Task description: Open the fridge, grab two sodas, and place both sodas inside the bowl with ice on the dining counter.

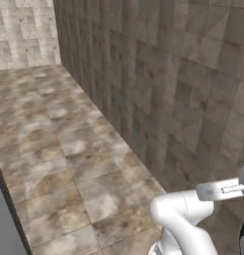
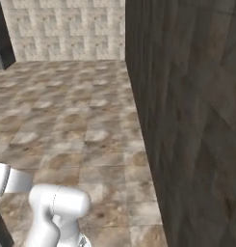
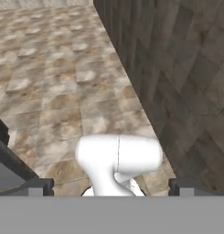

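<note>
Three rendered views, one moment; robot faces a corner of mottled brown-beige tiled floor (image 1: 68, 139) and dark brown-grey tiled wall (image 1: 183, 89). Progress (judged): nothing carried, no soda or ice bowl at hand, so at least a fetch or a drive is prob. left; whether the fridge is open or a soda is already delivered can't be told, nor where fridge, sodas and bowl stand. Two-finger gripper (image 3: 111, 189) w/ small dark fingertips (image 3: 40, 187) set wide apart, near full spread, gripping nothing. Flat grey panel w/ black top edge (image 1: 4, 219) at lower left of left base view, again at left of hand view, may be an end of the dining counter (grey base, black top), not certain. View differences: left base view gives the white arm (image 1: 183, 214) bending right toward the wall; right base view adds a dark upright block (image 2: 0, 38) at the far left corner, identity unclear; hand view gives finger spacing, which both base views lack.
</note>
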Robot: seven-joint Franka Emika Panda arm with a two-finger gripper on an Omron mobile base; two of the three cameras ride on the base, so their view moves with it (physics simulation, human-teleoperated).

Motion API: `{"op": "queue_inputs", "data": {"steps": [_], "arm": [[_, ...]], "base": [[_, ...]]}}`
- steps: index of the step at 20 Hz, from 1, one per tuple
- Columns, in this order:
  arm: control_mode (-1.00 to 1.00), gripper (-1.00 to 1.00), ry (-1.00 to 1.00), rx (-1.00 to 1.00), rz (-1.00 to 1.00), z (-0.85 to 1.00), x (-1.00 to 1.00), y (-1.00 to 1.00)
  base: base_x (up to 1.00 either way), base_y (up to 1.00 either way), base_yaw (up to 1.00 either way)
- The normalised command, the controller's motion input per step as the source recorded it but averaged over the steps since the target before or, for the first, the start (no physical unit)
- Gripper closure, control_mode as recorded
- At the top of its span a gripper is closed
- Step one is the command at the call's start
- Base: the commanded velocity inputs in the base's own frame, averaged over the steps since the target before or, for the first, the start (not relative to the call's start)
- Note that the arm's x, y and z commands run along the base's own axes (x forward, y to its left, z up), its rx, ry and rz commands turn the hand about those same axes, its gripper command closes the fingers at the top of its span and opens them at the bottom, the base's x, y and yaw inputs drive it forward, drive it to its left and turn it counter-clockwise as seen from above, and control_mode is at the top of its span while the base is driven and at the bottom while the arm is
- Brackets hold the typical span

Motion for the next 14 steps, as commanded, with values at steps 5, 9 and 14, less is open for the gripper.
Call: {"op": "queue_inputs", "data": {"steps": [5, 9, 14], "arm": [[1.0, -1.0, 0.0, 0.0, 0.0, 0.0, 0.0, 0.0], [1.0, -1.0, 0.0, 0.0, 0.0, 0.0, 0.0, 0.0], [1.0, -1.0, 0.0, 0.0, 0.0, 0.0, 0.0, 0.0]], "base": [[1.0, -0.41, 0.31], [1.0, -0.22, 0.31], [1.0, -0.08, 0.33]]}}
